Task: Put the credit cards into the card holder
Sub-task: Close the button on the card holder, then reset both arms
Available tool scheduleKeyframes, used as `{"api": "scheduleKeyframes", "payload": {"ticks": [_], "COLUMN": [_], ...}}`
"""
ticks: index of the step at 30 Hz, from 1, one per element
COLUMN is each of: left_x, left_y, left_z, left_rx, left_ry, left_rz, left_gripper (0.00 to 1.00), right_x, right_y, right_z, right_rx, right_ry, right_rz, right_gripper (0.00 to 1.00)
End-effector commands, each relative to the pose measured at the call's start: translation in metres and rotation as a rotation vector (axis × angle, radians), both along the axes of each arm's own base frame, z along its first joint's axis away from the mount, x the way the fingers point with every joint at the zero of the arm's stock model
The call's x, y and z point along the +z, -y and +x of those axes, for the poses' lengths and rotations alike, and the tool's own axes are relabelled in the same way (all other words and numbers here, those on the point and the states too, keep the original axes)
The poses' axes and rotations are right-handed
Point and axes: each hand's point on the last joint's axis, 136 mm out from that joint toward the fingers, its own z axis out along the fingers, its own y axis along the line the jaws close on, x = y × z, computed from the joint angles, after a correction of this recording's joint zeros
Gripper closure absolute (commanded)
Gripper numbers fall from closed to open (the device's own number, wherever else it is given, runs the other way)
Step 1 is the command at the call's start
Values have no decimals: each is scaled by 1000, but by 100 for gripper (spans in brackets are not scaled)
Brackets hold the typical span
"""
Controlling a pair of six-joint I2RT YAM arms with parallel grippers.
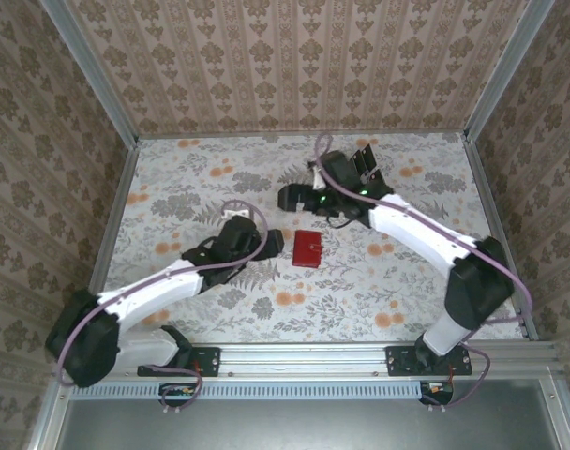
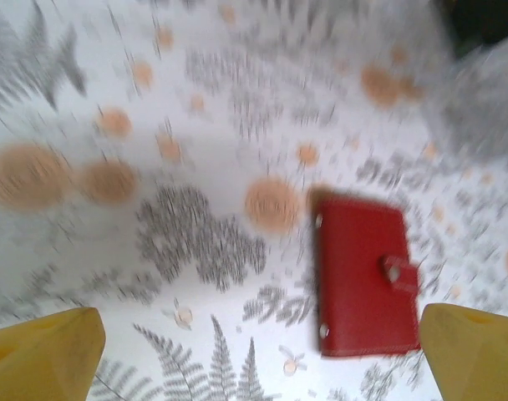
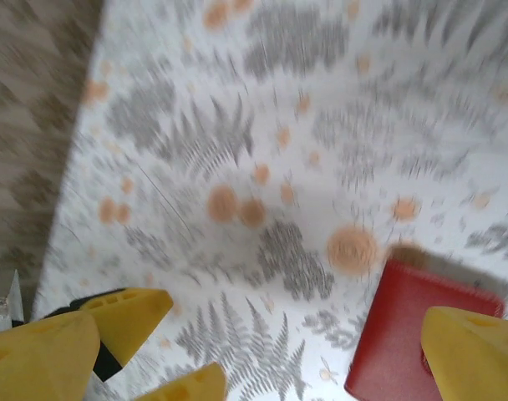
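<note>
The red card holder (image 1: 308, 249) lies closed on the floral table, its snap tab fastened; it is blurred in the left wrist view (image 2: 367, 280) and in the right wrist view (image 3: 417, 334). My left gripper (image 1: 276, 243) hovers just left of it, open and empty (image 2: 258, 359), the holder lying towards its right fingertip (image 2: 475, 347). My right gripper (image 1: 292, 197) hangs behind the holder, open and empty (image 3: 254, 368). Dark credit cards (image 1: 367, 159) stand upright at the back right, beyond the right arm.
The left gripper's yellow fingers (image 3: 124, 316) show low in the right wrist view, close to my right gripper. Patterned walls (image 1: 285, 56) enclose the table on three sides. An aluminium rail (image 1: 304, 356) runs along the near edge.
</note>
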Motion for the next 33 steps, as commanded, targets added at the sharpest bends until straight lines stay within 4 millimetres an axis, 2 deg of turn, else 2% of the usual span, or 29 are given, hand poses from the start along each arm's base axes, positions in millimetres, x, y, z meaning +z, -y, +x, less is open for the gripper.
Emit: {"api": "scheduleKeyframes", "payload": {"ticks": [1,8,11,14,18,20,24,29,33], "left_x": [39,93,107,111,107,104,83,50,28], "left_y": [-31,-104,-129,-156,-191,-202,-220,-231,-235], "left_z": [12,29,34,43,54,60,72,80,83], "left_rx": [52,226,262,311,396,418,430,405,391], "left_ry": [112,344,439,472,475,486,448,431,403], "left_rz": [52,147,261,340,321,310,345,417,450], "left_gripper": [0,0,0,0,0,0,0,0,0], "right_x": [15,27,30,31,19,6,-21,-57,-82], "right_y": [32,120,169,209,259,283,316,333,335], "right_z": [3,4,4,3,5,5,9,18,24], "right_rx": [-68,-290,-437,-553,-675,-737,-814,-788,-761], "right_ry": [55,166,216,295,345,338,328,339,339], "right_rz": [-3,-142,-216,-282,-364,-399,-468,-603,-648], "right_gripper": [0,0,0,0,0,0,0,0,0]}}
